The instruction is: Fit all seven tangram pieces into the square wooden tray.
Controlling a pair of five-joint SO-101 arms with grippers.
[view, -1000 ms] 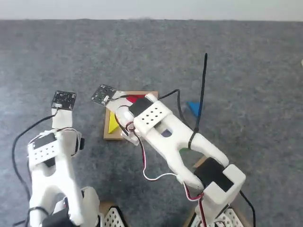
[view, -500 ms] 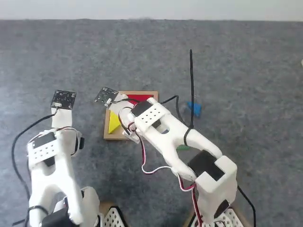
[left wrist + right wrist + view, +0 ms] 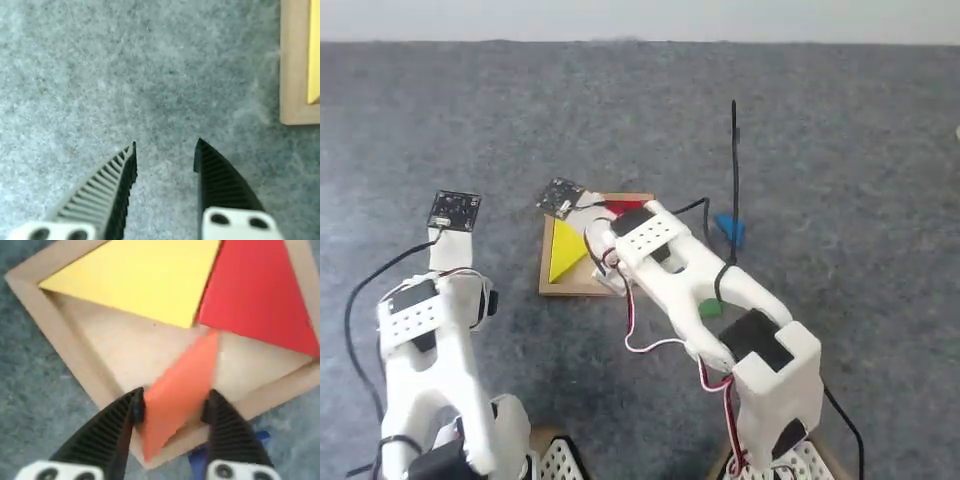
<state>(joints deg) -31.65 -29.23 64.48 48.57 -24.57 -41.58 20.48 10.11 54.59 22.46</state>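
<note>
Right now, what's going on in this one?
The right gripper is shut on an orange piece, held over the bare part of the wooden tray, where a yellow triangle and a red triangle already lie. The left gripper hangs open above the carpet beside the tray. A blue piece and a green piece lie outside on the carpet.

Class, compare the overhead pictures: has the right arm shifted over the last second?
Yes. The right arm has shifted slightly and lowered over the tray, uncovering more of the yellow piece.
</note>
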